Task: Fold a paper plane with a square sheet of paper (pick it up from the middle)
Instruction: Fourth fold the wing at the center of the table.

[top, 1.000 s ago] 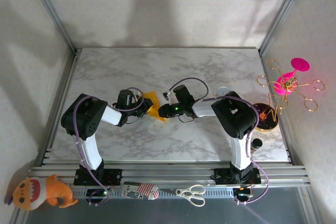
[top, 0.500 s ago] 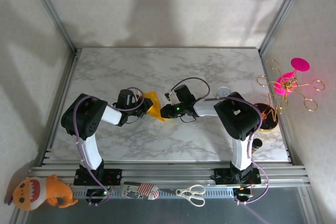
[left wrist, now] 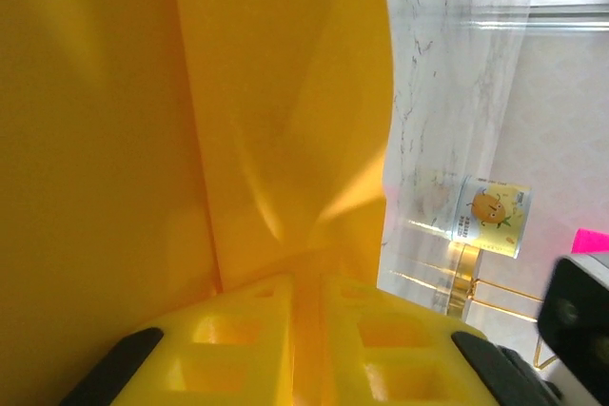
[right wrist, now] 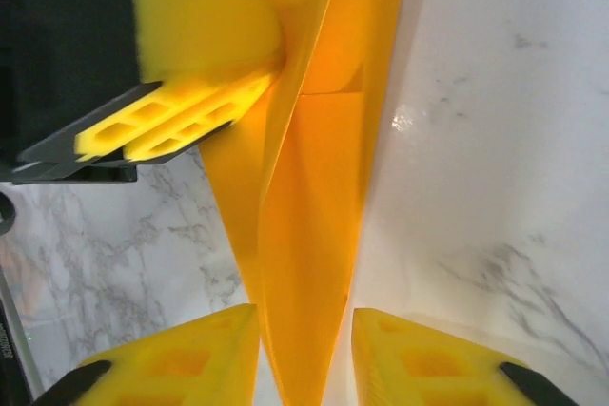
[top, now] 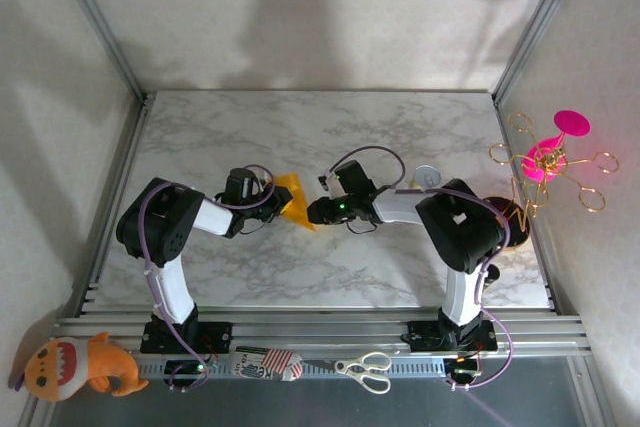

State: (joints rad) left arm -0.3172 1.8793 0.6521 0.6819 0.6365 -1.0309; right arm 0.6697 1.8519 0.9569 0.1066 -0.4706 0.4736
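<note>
Over the middle of the marble table (top: pixel 400 137), both arms are folded in low, elbows out, forearms pointing at each other. The left arm reaches rightward from its elbow and the right arm reaches leftward, wrists nearly meeting. Between them sits the paper plane (right wrist: pixel 314 197), orange-yellow, creased lengthwise, narrowing to a point.

Left gripper (left wrist: pixel 304 316): jaws pressed together, pinching the plane's folded layers right at the crease, yellow fingers squeezed flat with paper between them. That's a firm clamp. Right gripper (right wrist: pixel 304 320): jaws standing apart, one finger either side of the plane's narrow end, straddling it rather than squeezing. On the right there's a clear gap to the paper. On the left the finger is just beside the paper's edge, and whether it touches I cannot tell.

From above, both sets of fingertips are small and dark against the arms, hard to separate from the paper. The plane's very tip runs off the bottom of the right wrist view, and its broad flaps run off the top and left of the left wrist view, so the full outline isn't visible. Whether it rests on the marble or hangs just above it is unclear. Past the paper, a small can (left wrist: pixel 490 219) stands upright, well apart.
</note>
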